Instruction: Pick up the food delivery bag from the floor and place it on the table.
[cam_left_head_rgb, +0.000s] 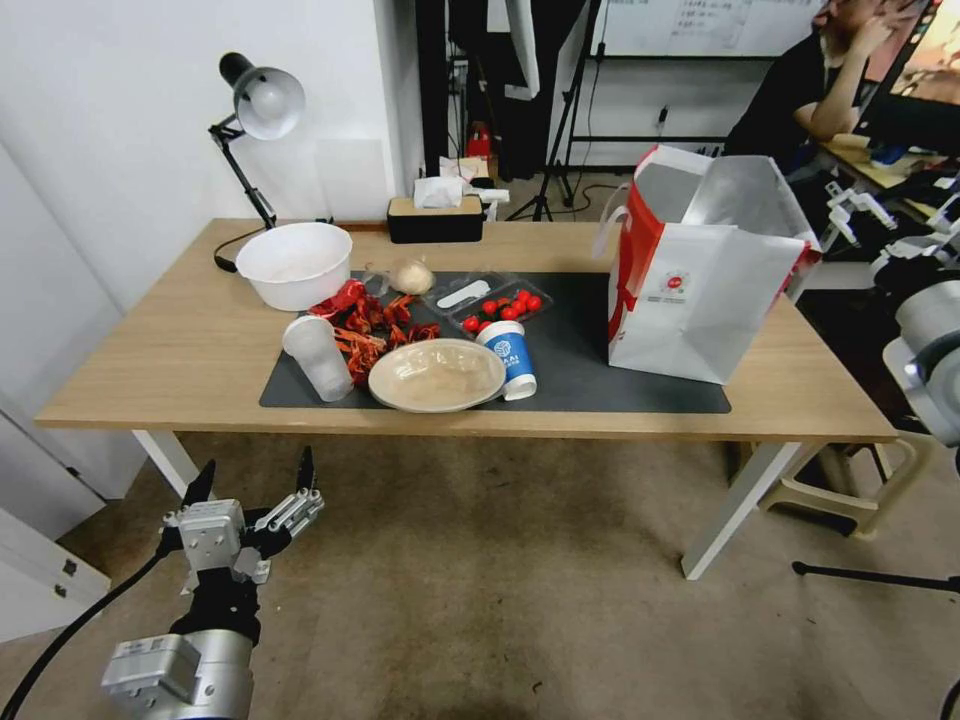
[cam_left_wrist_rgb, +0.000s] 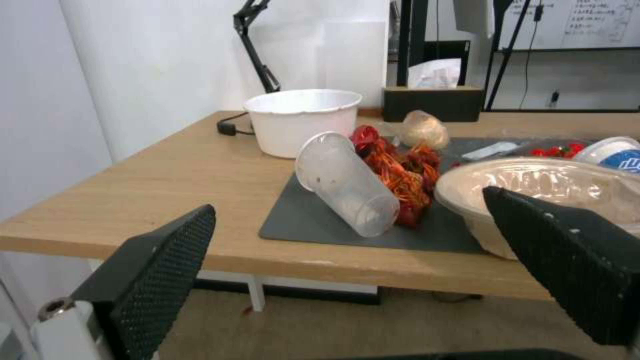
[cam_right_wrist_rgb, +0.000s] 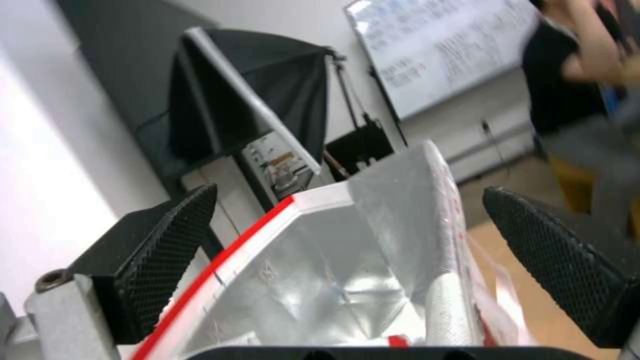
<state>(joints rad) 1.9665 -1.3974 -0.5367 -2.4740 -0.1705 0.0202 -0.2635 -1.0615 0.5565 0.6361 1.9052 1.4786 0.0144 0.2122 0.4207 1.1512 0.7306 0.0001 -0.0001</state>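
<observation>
Foil-lined and boxy, the food delivery bag (cam_left_head_rgb: 700, 270) stood upright on the right end of the bench (cam_left_head_rgb: 170, 350), its base on the right part of the dark grey mat (cam_left_head_rgb: 590, 375), its mouth gaping and its white strap handles (cam_left_head_rgb: 612, 222) hanging at the left side. No part of it touched the floor (cam_left_head_rgb: 500, 600). In the right wrist view the right pincer (cam_right_wrist_rgb: 347, 240) sat off to the right of the bag, pointing across its open mouth, its two black pads spread wide on either side of the silver lining and red-trimmed rim, holding nothing. So the bag lay ahead of those pads, and the right arm was by far the nearer. The left pincer (cam_left_head_rgb: 252, 482) hung low over the carpet in front of the bench's left near corner, also spread open and empty, well apart from the bag, facing a tipped clear cup (cam_left_wrist_rgb: 347, 182) and a white bowl (cam_left_wrist_rgb: 303, 120). Judging from this, the placing looked done.
</observation>
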